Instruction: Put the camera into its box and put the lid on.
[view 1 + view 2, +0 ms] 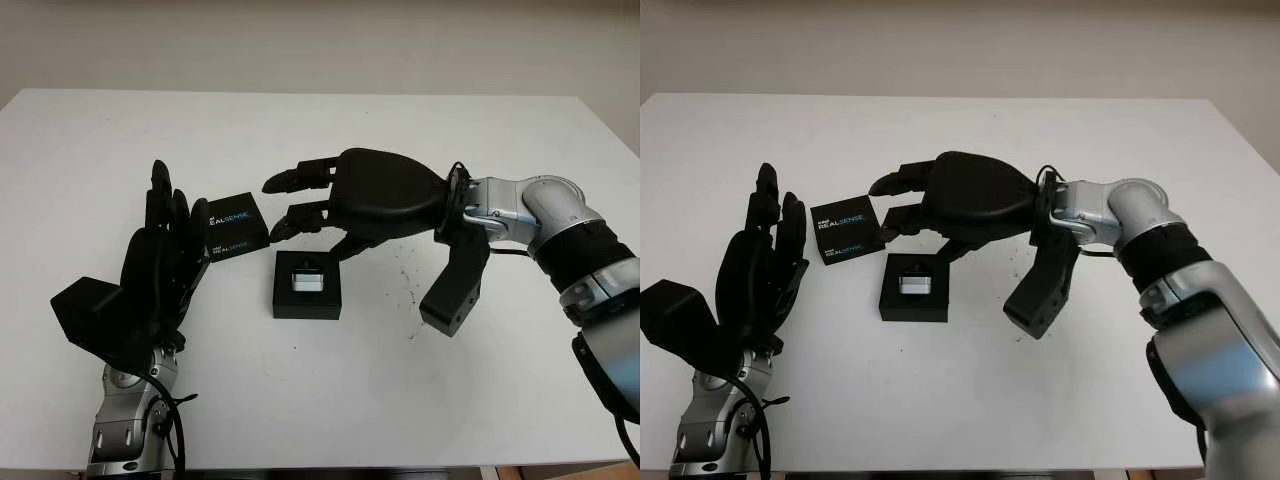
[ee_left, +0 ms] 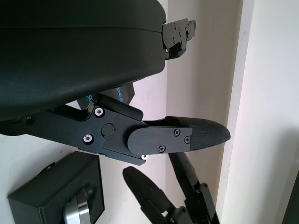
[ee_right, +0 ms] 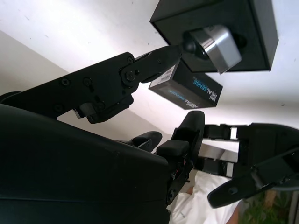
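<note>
The black box [image 1: 290,303] stands open in the middle of the white table, and the silver camera [image 1: 306,281] sits inside it. The black lid [image 1: 237,225] with blue and white lettering lies flat just behind and left of the box, apart from it. My right hand [image 1: 285,210] hovers above the box's far side. It is open and holds nothing, and its fingertips [image 1: 272,184] reach toward the lid's right edge. My left hand [image 1: 178,200] is open at the left, fingers pointing away, close beside the lid's left edge. The right wrist view shows the camera [image 3: 217,42] and lid [image 3: 187,88].
The white table [image 1: 450,400] runs to a pale wall behind. My right forearm [image 1: 530,215] crosses in from the right, with a black wrist camera block [image 1: 455,285] hanging beneath it, right of the box.
</note>
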You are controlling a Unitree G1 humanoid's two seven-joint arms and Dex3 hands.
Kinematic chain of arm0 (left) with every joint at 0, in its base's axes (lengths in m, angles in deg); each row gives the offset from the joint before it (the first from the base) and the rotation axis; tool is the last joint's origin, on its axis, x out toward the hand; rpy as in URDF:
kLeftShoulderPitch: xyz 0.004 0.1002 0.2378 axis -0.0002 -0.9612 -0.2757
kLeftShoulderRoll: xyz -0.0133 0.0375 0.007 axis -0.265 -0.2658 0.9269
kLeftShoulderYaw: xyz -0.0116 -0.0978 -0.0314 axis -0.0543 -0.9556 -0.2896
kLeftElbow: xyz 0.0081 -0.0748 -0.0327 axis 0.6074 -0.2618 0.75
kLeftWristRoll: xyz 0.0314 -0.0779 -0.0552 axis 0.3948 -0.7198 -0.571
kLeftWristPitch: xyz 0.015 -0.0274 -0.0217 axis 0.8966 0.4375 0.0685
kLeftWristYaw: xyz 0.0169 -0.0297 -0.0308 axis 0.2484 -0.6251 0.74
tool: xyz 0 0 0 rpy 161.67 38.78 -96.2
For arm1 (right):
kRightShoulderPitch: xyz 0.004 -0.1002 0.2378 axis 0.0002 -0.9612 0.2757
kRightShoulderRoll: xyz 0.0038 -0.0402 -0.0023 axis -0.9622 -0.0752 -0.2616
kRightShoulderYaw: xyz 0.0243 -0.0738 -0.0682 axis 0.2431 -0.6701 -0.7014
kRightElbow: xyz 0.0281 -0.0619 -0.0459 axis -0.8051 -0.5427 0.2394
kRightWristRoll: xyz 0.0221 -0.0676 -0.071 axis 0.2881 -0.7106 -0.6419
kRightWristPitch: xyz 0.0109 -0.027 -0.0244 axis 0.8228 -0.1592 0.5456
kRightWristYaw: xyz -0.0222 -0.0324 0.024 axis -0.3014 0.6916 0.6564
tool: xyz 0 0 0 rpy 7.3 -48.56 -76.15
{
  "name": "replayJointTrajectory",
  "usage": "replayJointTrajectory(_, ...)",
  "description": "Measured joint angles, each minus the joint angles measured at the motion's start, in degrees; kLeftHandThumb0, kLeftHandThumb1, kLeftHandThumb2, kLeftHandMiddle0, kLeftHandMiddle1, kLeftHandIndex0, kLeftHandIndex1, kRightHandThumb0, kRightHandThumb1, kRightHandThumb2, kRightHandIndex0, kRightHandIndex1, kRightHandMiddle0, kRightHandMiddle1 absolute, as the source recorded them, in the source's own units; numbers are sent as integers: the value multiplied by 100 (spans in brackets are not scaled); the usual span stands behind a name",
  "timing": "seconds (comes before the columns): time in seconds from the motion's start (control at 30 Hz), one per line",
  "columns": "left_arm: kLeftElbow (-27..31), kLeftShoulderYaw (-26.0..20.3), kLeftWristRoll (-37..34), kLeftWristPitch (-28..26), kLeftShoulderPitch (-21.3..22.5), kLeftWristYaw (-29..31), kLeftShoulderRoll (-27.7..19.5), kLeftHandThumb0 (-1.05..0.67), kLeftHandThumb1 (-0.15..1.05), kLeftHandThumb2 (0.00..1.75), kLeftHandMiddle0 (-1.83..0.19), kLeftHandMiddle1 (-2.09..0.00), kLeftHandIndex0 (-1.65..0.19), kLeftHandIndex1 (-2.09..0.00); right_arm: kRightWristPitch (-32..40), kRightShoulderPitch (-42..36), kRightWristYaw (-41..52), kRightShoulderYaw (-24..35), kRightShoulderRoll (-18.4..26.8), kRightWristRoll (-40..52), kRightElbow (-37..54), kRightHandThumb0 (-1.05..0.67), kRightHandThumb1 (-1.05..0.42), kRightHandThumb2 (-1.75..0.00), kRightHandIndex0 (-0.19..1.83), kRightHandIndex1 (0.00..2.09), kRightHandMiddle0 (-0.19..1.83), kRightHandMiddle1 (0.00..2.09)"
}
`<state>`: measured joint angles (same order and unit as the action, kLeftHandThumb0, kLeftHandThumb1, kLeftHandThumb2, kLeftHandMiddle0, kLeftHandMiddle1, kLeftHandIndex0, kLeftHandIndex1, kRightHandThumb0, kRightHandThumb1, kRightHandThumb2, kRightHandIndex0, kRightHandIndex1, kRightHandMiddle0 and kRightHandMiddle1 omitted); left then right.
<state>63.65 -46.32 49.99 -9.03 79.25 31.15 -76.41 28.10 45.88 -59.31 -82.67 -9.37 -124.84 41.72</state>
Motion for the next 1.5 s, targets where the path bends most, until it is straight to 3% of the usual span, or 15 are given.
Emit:
replayJointTrajectory(0.6, 2, 5, 1, -11, 0, 0, 2, -72, 105, 41, 19, 0, 19, 0, -73, 60, 21, -117, 97, -43, 1, -31, -84, -5, 33, 21, 36, 58)
replayJointTrajectory(1.5, 14, 14, 35, -21, 0, -17, 9, -72, 105, 42, 19, 0, 19, 0, -161, 17, -6, -323, -110, -67, -194, -31, -88, -6, 35, 22, 35, 71)
